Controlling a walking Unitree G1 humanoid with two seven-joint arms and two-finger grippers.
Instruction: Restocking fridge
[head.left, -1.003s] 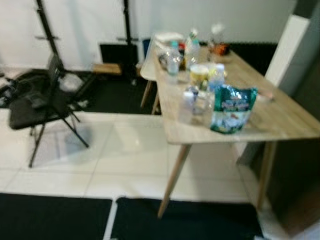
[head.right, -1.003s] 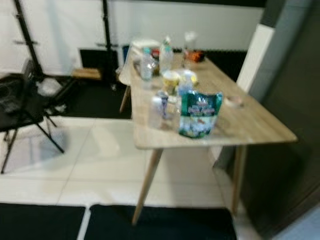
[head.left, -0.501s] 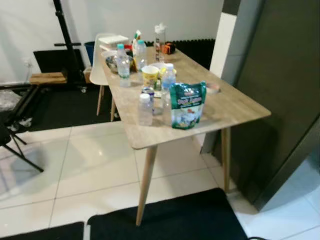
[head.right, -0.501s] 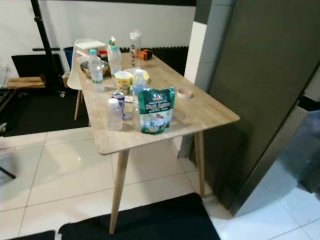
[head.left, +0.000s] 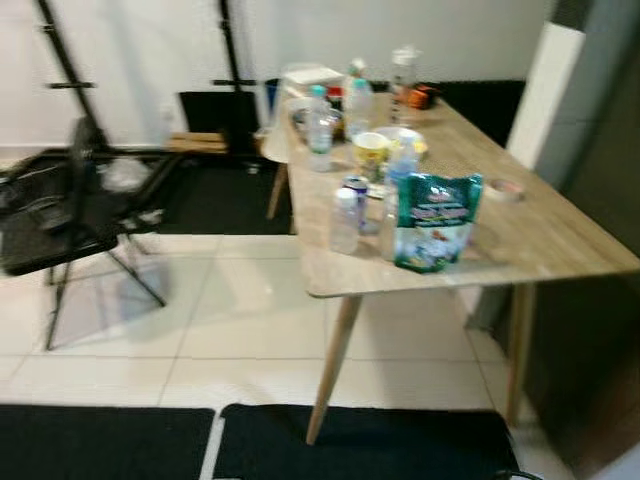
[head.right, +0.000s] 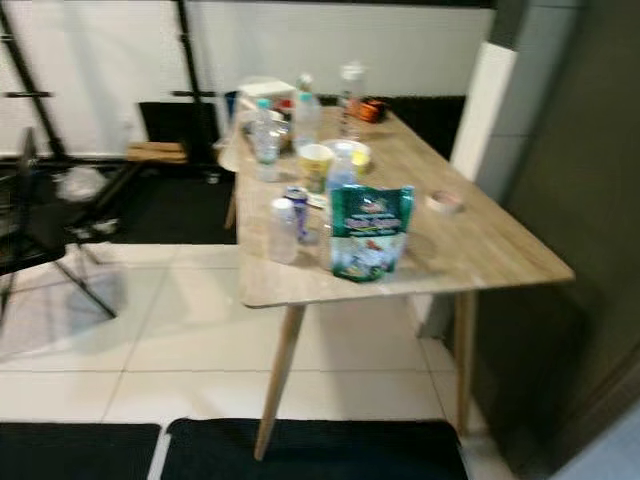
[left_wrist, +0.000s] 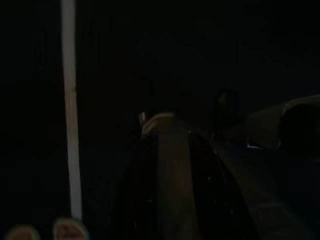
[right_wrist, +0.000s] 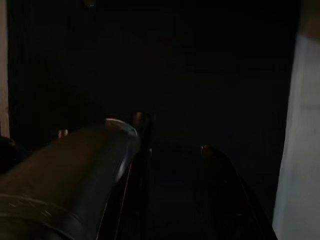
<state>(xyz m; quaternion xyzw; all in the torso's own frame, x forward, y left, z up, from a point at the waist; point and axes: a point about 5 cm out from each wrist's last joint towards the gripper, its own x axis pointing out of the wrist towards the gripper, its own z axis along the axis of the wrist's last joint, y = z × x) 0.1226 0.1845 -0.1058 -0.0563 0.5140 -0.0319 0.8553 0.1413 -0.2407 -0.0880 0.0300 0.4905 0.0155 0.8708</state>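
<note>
Table (head.right: 480, 250): wooden, right of scene.
Green bag (head.right: 368, 232): upright, near edge.
Bottles (head.right: 283, 230): beside bag.
Left claw (left_wrist: 200, 150): grip undeterminable.
Right claw (right_wrist: 175, 165): grip undeterminable.

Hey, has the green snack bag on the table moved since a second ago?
No. The green bag stands near the wooden table's front edge, right of the small bottle, as before. The whole picture shifted because the camera turned.
</note>
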